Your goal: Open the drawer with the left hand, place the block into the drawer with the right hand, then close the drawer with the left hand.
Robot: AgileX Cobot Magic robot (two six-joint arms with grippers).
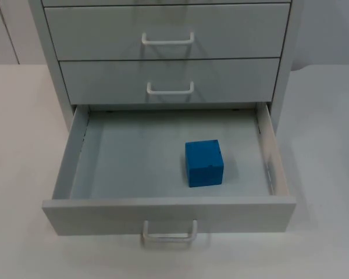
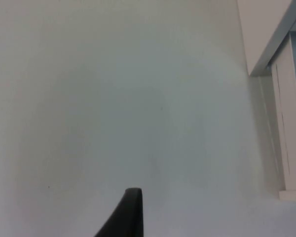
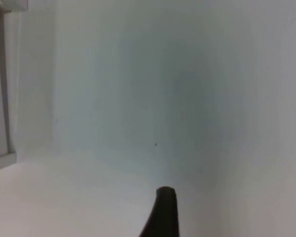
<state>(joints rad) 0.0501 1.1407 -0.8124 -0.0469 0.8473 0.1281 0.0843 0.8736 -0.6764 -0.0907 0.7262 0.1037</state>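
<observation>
Although the cabinet (image 1: 168,35) carries no label or writing that can be read, its make is plain enough: smooth, matt grey panels with square edges, each front fitted with a thin white bar handle bent into a shallow U. Two upper drawers sit shut, while the bottom drawer (image 1: 168,215) is pulled far out over the white table (image 1: 23,145), its flat floor and low straight side walls in the same pale grey. The block (image 1: 204,163) lies inside this drawer, on the floor right of centre and nearer the front wall than the back, touching no wall; it is a bright blue cube with crisp edges and a faint seam across the face turned to the front. The handle (image 1: 170,232) of the open drawer juts out from the front panel. In the left wrist view the left gripper (image 2: 130,215) hangs over bare table beside the cabinet's side; one rounded black fingertip shows, and I cannot tell how its fingers stand. The right gripper (image 3: 163,212) is moving over bare table near the cabinet's edge, finger state not discernible.
</observation>
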